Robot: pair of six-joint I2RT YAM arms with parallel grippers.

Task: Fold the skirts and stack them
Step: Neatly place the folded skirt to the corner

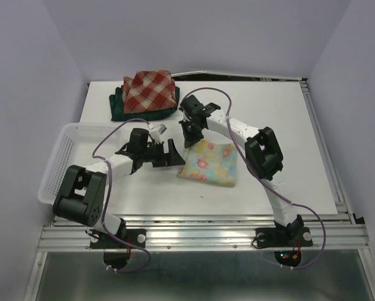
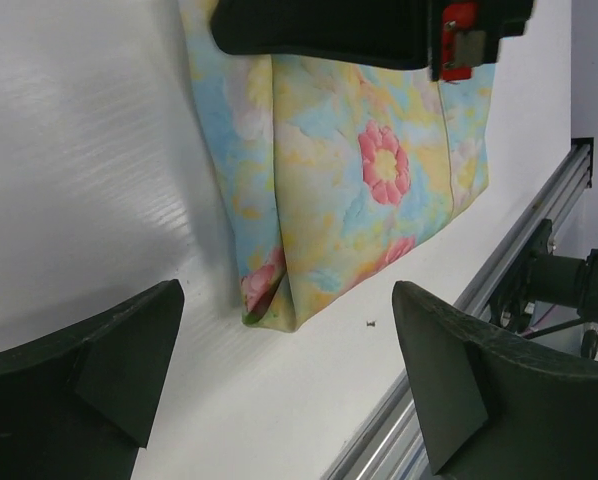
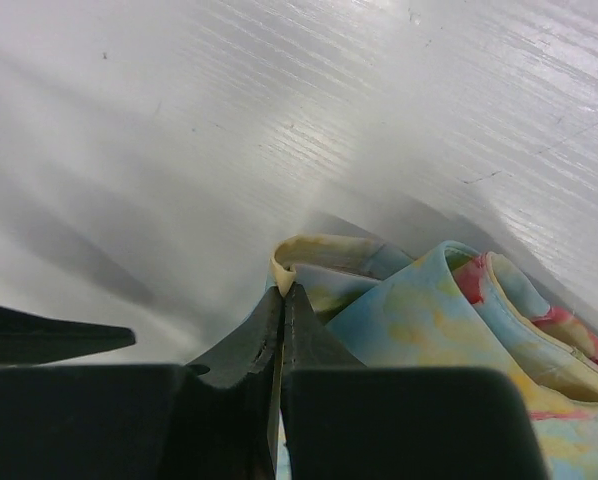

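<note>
Floral skirt (image 1: 208,163), folded, lies near the middle of the table (image 1: 288,125), a little toward its near edge. The right gripper (image 3: 282,292) is closed, seemingly pinching the skirt's yellow hem at its far-left corner. The left gripper (image 2: 287,300) gapes wide just beside the skirt's left edge, holding nothing. The red plaid skirt (image 1: 151,88) sits stacked on the green plaid skirt (image 1: 120,108) by the far edge.

Soft cloth skirt (image 2: 359,170), smooth matt table (image 2: 79,150)
</note>
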